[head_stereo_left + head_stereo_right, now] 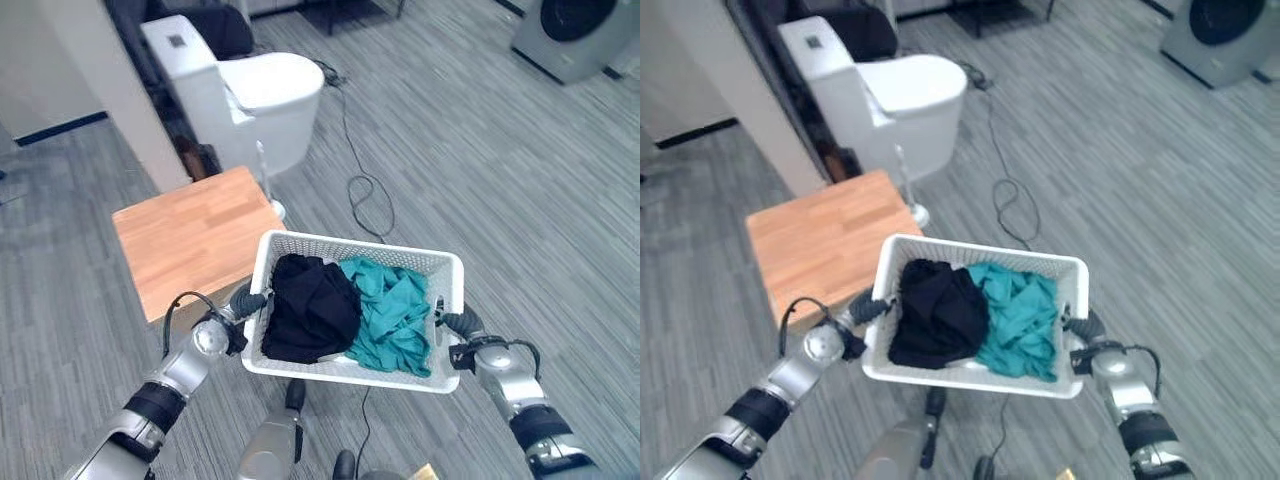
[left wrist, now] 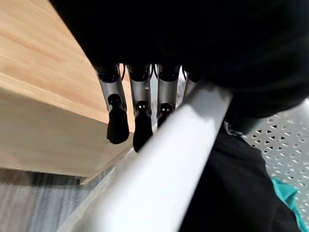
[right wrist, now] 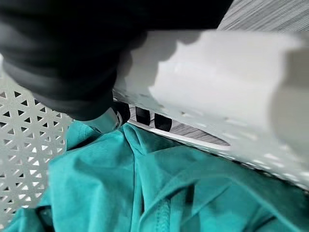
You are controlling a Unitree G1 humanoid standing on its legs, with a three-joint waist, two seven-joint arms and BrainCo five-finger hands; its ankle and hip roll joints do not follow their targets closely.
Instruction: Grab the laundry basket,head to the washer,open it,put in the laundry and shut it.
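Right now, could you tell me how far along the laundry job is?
Done: the laundry basket is lifted off the wooden table, with the left robot hand and right robot hand gripping its side rims. In hand: carrying it, black clothing and teal clothing inside. Left: reaching the washer across the floor, opening, loading and shutting it.

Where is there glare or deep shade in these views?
Left eye view: glare on the toilet lid; the black garment in the laundry basket reads as flat dark. Left wrist view: the left robot hand has a near-black cover, with the basket's rim bright beside it. Right wrist view: the right robot hand is dark, the teal garment evenly lit.
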